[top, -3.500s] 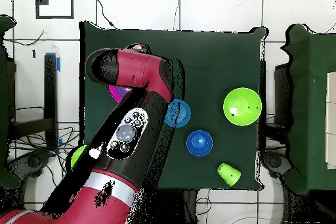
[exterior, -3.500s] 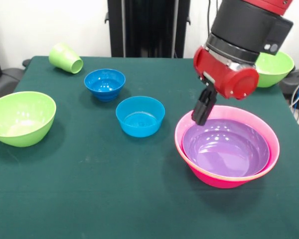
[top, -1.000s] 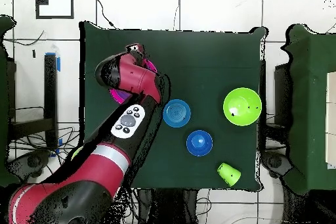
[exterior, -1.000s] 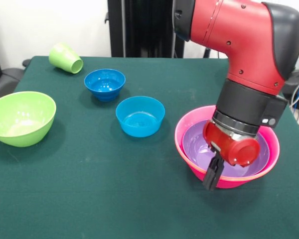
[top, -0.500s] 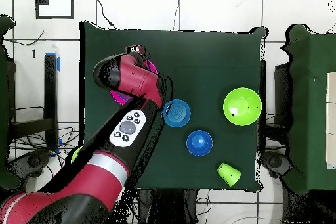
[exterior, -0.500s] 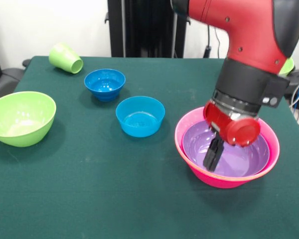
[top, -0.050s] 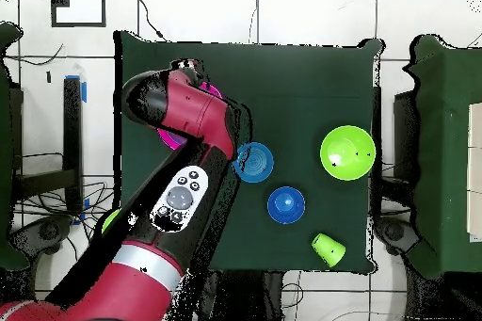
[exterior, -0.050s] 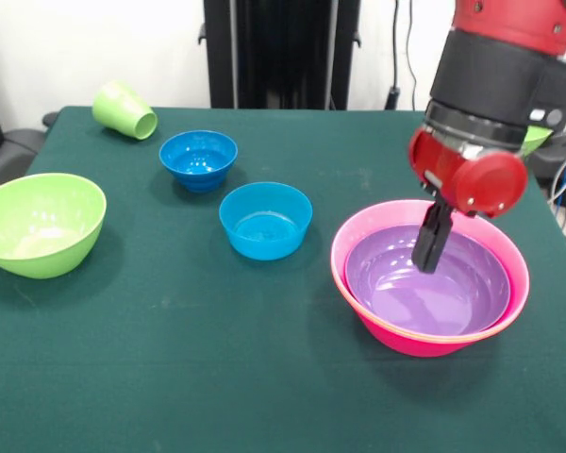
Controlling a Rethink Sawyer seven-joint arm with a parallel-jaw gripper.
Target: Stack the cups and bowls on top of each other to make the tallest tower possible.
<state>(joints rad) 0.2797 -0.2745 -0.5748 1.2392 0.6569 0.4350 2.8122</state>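
Fingers (exterior, -0.050s: 432,247) pressed together and empty hang over the tower (exterior, -0.050s: 430,288) at lower right, purple nested in pink; blue bowls (exterior, -0.050s: 265,220), green bowl (exterior, -0.050s: 40,224) and light-green cup (exterior, -0.050s: 124,109) remain unstacked.

One bowl (exterior, -0.050s: 424,283) sits inside a bigger bowl (exterior, -0.050s: 358,302). Left of that pile, close by, stands a small bowl (exterior, -0.050s: 265,220). Behind and left of it stands another small bowl (exterior, -0.050s: 198,159). Farther back lies a cup (exterior, -0.050s: 124,109) on its side. Far left of the pile stands a big bowl (exterior, -0.050s: 40,224).
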